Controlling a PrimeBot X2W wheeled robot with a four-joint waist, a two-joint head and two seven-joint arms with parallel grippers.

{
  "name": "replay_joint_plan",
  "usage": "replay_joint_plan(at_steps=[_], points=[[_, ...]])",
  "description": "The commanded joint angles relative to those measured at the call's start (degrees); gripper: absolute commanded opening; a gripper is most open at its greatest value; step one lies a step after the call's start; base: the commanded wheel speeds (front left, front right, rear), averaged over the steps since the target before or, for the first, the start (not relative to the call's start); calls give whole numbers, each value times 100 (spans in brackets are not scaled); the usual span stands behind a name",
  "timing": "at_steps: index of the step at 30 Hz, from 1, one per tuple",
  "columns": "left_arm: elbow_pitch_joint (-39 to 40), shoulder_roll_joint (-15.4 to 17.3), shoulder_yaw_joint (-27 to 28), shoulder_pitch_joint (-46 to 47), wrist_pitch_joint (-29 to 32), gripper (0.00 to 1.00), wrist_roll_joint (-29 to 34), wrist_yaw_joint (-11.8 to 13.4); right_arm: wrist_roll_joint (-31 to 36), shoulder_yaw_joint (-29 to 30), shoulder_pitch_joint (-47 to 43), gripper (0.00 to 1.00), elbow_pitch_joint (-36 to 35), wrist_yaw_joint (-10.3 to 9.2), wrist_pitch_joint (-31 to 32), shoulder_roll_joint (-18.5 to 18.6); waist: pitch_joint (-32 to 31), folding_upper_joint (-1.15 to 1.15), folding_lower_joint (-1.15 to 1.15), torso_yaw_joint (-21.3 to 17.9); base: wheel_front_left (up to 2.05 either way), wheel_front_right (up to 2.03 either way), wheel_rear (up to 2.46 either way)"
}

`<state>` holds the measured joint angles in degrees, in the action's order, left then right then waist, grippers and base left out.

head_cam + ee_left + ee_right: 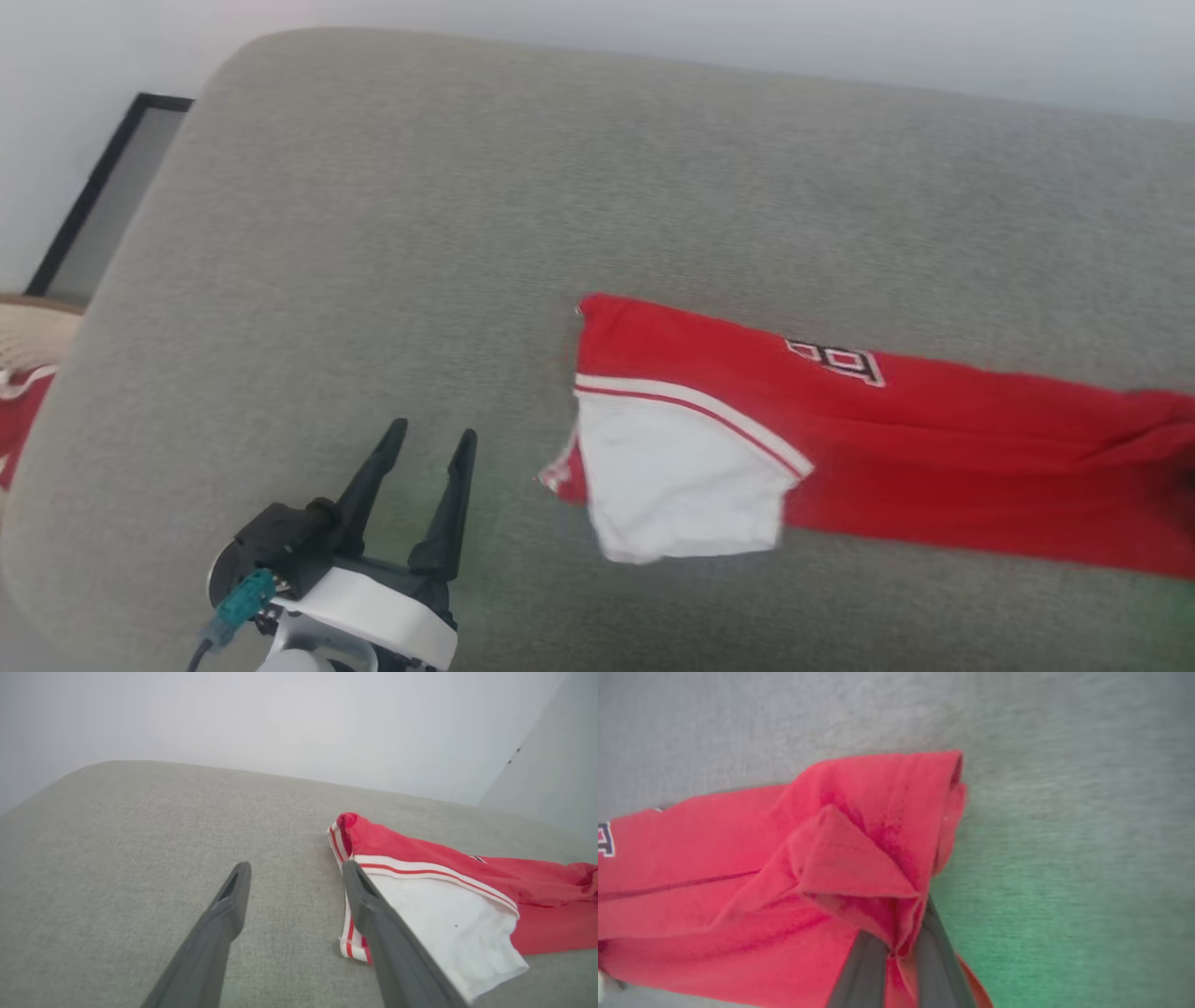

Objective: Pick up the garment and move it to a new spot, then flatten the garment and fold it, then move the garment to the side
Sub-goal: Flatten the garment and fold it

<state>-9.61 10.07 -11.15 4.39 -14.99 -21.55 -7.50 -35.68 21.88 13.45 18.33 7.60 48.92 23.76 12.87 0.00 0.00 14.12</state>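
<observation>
Garment [934, 448] lies folded lengthwise, one end pinched in right claw [901, 933].

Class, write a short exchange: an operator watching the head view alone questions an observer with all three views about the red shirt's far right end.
Operator: The garment runs off my picture's right edge. Is anything gripping it there?
Observer: Yes. The right gripper is shut on a pinch of the garment's red cloth.
Operator: Does that end lie flat?
Observer: No. It is bunched, with a triangular flap folded over just by the fingers.
</observation>
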Motion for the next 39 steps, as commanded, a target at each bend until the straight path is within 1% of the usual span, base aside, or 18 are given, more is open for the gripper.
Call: replay_joint_plan(at_steps=[1, 5, 9, 14, 21, 24, 27, 30, 31, 32, 33, 36, 39], points=[[23, -4, 41, -42, -23, 100, 39, 3, 10, 88, 34, 0, 44, -20, -97, 95, 48, 0, 0, -162, 0, 0, 0], [100, 34, 143, -18, -23, 100, 129, 3, -24, 299, 215, 0, 130, -16, -416, 240, 128, 0, 0, -455, 0, 0, 0], [183, 75, 259, 8, -22, 100, 227, 3, 71, 620, 358, 0, 256, -16, -717, 488, 241, 0, 0, -749, 0, 0, 0], [267, 162, 353, 112, -23, 100, 267, 3, 226, 1192, 591, 0, 544, -16, -1051, 777, 412, 0, 0, -1037, 0, 0, 0], [315, 185, 520, 252, -22, 100, 343, 3, 556, 1970, 947, 0, 1094, -16, -1482, 1043, 589, 0, 0, -1273, 0, 0, 0], [367, 180, 569, 292, -23, 100, 360, 3, 626, 2080, 1069, 0, 1284, -15, -1593, 1073, 615, 0, 0, -1315, 0, 0, 0], [435, 153, 611, 245, -23, 100, 397, 3, 580, 1948, 1145, 0, 1318, -15, -1657, 1014, 601, 0, 0, -1360, 0, 0, 0], [425, 125, 632, 171, -23, 100, 401, 3, 485, 1646, 1108, 0, 1211, -15, -1677, 938, 546, 0, 0, -1377, 0, 0, 0], [425, 125, 632, 171, -23, 100, 401, 3, 485, 1646, 1108, 0, 1211, -15, -1677, 938, 546, 0, 0, -1377, 0, 0, 0], [395, 120, 627, 137, -23, 100, 418, 3, 399, 1380, 1003, 0, 1077, -15, -1678, 918, 492, 0, 0, -1373, 0, 0, 0], [395, 120, 627, 137, -23, 100, 418, 3, 399, 1380, 1003, 0, 1077, -15, -1678, 918, 492, 0, 0, -1373, 0, 0, 0], [367, 91, 682, 43, -23, 100, 478, 3, 222, 896, 840, 0, 699, -15, -1635, 810, 393, 0, 0, -1356, 0, 0, 0], [353, 29, 701, -9, -23, 100, 506, 3, 1, 394, 596, 0, 176, -14, -1541, 741, 299, 0, 0, -1333, 0, 0, 0]])
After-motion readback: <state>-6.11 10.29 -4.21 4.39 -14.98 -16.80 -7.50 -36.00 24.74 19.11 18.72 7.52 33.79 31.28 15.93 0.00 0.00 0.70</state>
